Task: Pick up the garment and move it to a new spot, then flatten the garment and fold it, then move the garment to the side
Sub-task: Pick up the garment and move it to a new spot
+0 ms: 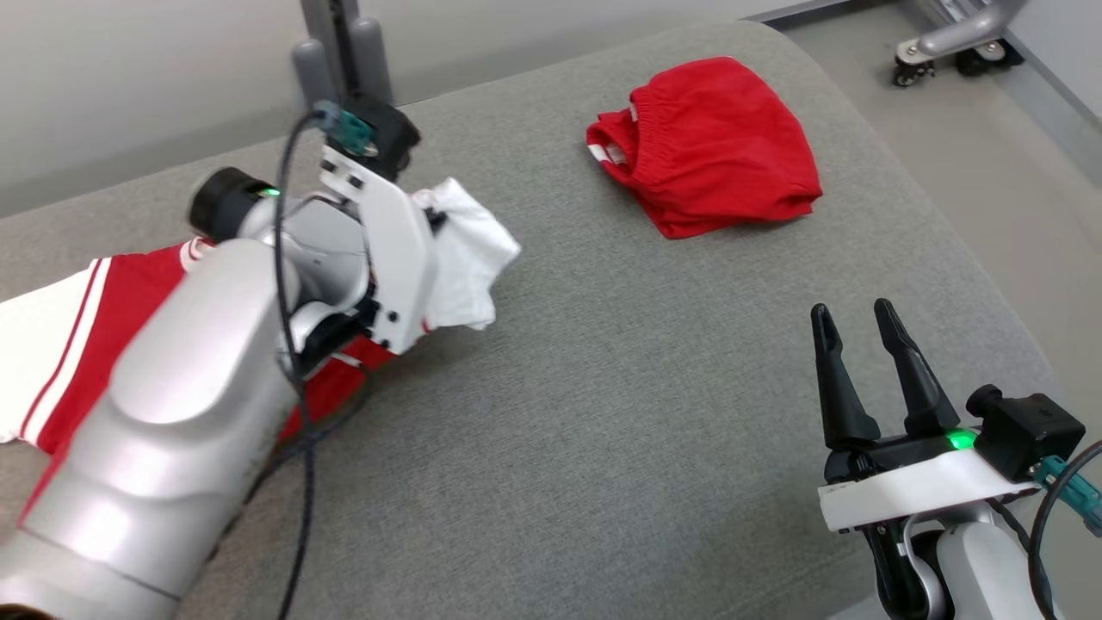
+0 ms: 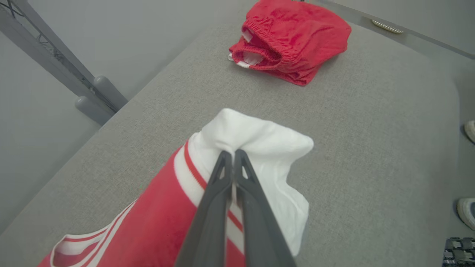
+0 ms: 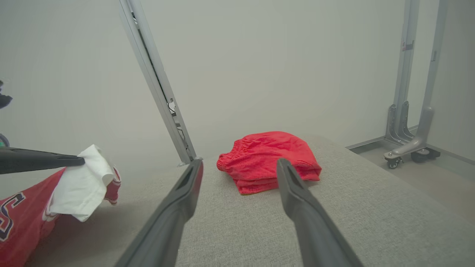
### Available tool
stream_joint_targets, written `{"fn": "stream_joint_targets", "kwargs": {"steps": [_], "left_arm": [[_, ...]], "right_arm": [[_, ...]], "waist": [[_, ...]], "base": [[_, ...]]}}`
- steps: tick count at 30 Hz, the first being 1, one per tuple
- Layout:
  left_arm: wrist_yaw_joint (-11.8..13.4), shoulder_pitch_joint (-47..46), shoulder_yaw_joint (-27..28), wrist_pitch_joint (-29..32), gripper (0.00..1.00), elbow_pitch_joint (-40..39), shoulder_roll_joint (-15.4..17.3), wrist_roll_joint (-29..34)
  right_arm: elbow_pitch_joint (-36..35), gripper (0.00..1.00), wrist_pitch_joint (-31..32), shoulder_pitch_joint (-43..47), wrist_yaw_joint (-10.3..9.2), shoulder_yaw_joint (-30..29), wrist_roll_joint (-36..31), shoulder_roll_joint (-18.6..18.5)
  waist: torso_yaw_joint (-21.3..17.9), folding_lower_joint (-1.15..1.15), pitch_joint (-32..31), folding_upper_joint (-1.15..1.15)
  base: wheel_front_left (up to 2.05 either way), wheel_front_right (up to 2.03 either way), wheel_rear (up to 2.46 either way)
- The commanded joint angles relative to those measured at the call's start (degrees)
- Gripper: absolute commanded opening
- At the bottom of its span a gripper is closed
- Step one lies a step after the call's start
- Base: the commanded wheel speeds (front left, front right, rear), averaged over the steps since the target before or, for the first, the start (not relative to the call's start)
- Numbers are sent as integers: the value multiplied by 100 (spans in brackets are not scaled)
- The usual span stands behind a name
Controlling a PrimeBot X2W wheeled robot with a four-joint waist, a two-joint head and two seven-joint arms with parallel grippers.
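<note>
1. Left wrist view: the pressed-together jaws of the left gripper [image 2: 233, 155] hide the fold of garment [image 2: 156, 222] pinched between them. Behind the jaws the cloth runs off the bottom edge.
2. Head view: the left arm [image 1: 189, 405] covers those jaws.
3. Right wrist view: dark lettering [image 3: 9, 211], far left of the right gripper [image 3: 239, 163], is cut off and unreadable.
4. One jaw overlaps the red shorts [image 3: 259, 155] beyond it.

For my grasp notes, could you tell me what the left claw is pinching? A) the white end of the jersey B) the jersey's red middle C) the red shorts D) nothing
A: the left claw is shut on the white end of the jersey.
</note>
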Motion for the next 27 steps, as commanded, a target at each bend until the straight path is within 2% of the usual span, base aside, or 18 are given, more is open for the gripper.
{"fn": "stream_joint_targets", "kwargs": {"steps": [1,9,12,18,25,26,27], "left_arm": [[-9,-144,-48,-143,0,108,-156,-59],[-9,-469,-426,-736,0,1074,-1000,10],[-9,-619,-560,-912,0,1437,-1224,-5],[-9,-839,-903,-1197,0,1951,-1438,-198],[-9,-973,-1350,-1417,0,2124,-1485,-577],[-9,-974,-1430,-1395,7,2118,-1478,-657],[-9,-992,-1494,-1386,49,2119,-1471,-729]], "right_arm": [[4,100,-7,-4,2,3,30,-13],[34,100,-7,-83,2,130,70,-9],[27,100,-7,-115,3,170,111,-9],[37,100,-7,-172,2,214,195,-9],[85,100,-7,-239,2,261,239,-9],[96,100,-7,-245,2,268,239,-9],[99,100,-7,-247,3,272,238,-8]], "waist": [[-109,0,43,0],[-324,0,118,0],[-383,0,166,0],[-468,0,256,0],[-501,0,257,0],[-499,0,252,0],[-494,0,249,0]], "base": [[0,0,0],[0,0,0],[0,0,0],[0,0,0],[0,0,0],[0,0,0],[0,0,0]]}}
